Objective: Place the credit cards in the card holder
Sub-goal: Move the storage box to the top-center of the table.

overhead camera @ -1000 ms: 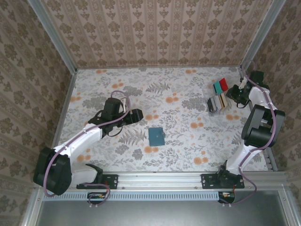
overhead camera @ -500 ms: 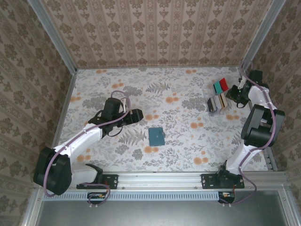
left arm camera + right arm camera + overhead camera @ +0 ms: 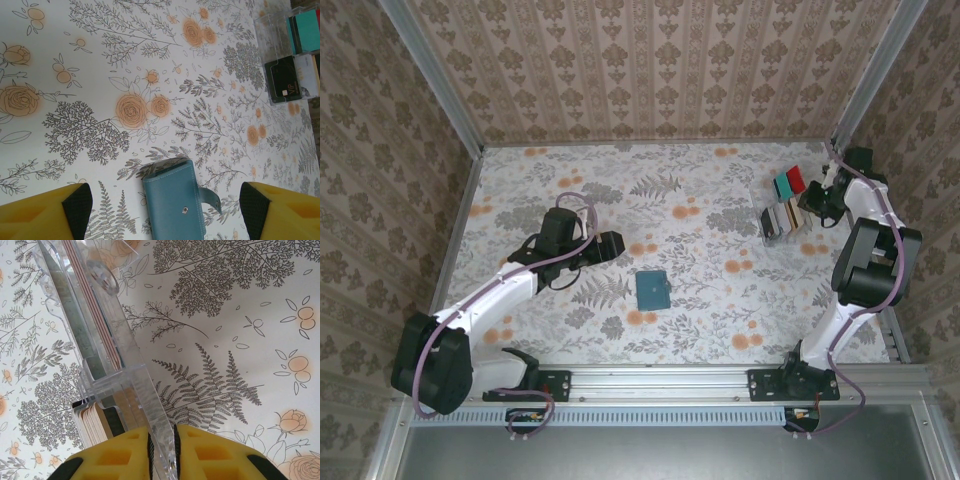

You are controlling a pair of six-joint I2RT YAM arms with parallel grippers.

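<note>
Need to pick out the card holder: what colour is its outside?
Card holder: dark teal-blue, clearest in the left wrist view.

The left arm [image 3: 490,295] lies low over the counter, its wrist [image 3: 560,228] just behind the left jaws. These stand wide apart, a yellow finger [image 3: 40,215] at each lower corner of the left wrist view. The right arm [image 3: 865,265] folds up steeply and reaches away from its base. The right jaws are drawn to a narrow slit, with yellow fingers [image 3: 112,455] on either side of a clear tray [image 3: 125,370] wall.
</note>
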